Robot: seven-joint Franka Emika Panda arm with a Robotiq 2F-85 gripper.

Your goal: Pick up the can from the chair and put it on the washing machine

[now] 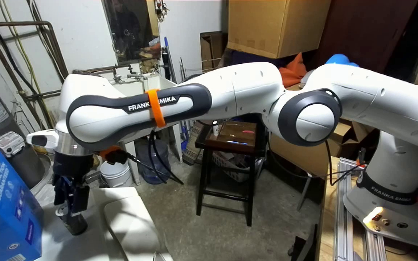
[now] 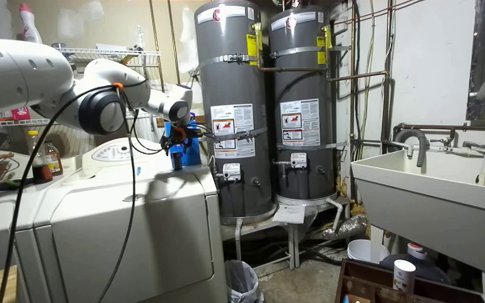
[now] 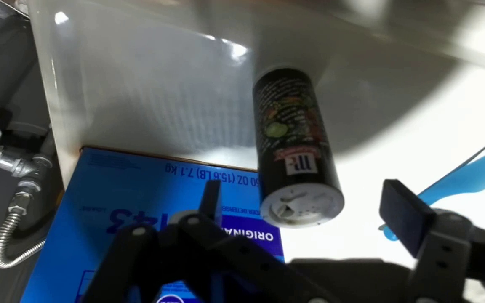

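The can (image 3: 295, 130), dark-sided with a pale top, stands upright on the white washing machine (image 3: 141, 97). In the exterior views the can (image 1: 74, 224) (image 2: 177, 161) is near the edge of the washing machine top (image 1: 132, 221) (image 2: 95, 235). My gripper (image 3: 307, 206) is open, with one finger on each side of the can's top and a gap on both sides. It is above the can in both exterior views (image 1: 70, 207) (image 2: 177, 148). The dark brown chair (image 1: 232, 141) holds a small white container (image 1: 215, 128), which also shows in an exterior view (image 2: 403, 275).
A blue detergent box (image 1: 7, 214) stands close beside the can, also in the wrist view (image 3: 141, 206). A blue object (image 3: 470, 181) lies on the machine. Tall grey water heaters (image 2: 234, 88) and a white utility sink (image 2: 432, 189) stand beyond. Cables hang from my arm.
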